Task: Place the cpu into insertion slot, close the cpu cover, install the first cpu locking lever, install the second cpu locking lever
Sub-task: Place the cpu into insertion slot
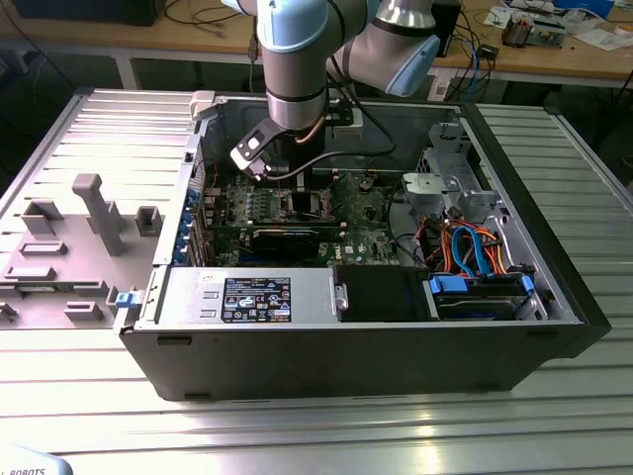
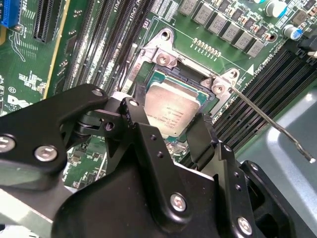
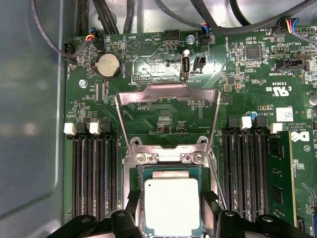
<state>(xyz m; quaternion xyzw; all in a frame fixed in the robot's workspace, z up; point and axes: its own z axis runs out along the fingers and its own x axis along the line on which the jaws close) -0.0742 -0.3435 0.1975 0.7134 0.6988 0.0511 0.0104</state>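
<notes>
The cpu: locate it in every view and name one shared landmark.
Exterior view: too small to tell, under the gripper.
First wrist view: cpu lying in the insertion slot, beside the open cpu cover.
Second wrist view: cpu in the same slot.
Shared landmark: the gripper.

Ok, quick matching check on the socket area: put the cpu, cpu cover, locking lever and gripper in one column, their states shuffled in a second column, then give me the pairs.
Things
1. cpu
2. cpu cover
3. locking lever
4. gripper

States
A. swung open, off the insertion slot
B. low over the cpu
C. lying in the insertion slot, metal top up
D. unlatched, thin rod sticking out free

Pairs: 1-C, 2-A, 3-D, 4-B
</notes>
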